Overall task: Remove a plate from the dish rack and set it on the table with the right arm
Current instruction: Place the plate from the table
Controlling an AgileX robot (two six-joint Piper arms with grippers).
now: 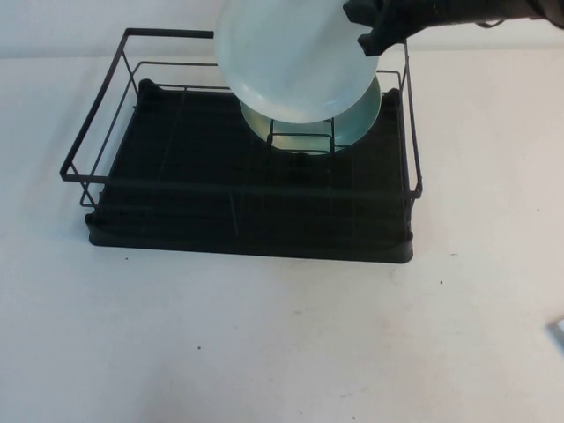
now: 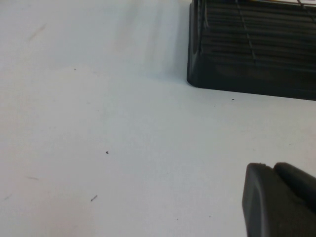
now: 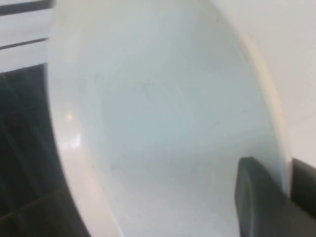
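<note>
The white plate point(image 1: 286, 55) hangs tilted above the back of the black dish rack point(image 1: 247, 207), lifted clear of the wire divider point(image 1: 301, 137). My right gripper point(image 1: 370, 40) is shut on its right rim; in the right wrist view the plate point(image 3: 163, 123) fills the picture with one finger on each side of its edge point(image 3: 284, 170). A pale green-teal plate point(image 1: 357, 119) still stands in the divider behind it. My left gripper point(image 2: 276, 170) is out of the high view, low over the table point(image 2: 98, 123) near the rack's corner point(image 2: 247, 54), its fingers together.
White table point(image 1: 264, 344) with small dark specks lies in front of and to both sides of the rack. A small pale object point(image 1: 558, 330) sits at the right edge.
</note>
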